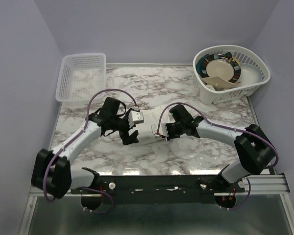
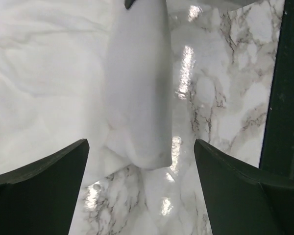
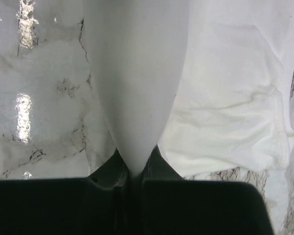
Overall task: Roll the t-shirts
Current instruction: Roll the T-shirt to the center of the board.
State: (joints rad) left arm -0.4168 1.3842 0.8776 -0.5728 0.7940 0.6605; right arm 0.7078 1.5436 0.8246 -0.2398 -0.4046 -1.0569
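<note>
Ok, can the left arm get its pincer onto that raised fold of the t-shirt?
Probably yes: the left pincer is open, and the t-shirt fold lies in line with the gap between its fingers, with nothing in the way. The right pincer is shut on the same fold.

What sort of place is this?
Likely a robot test bench staged like a home: two arms bolted to a marble-look table, plain walls close around, a basket of dishes at the back.
</note>
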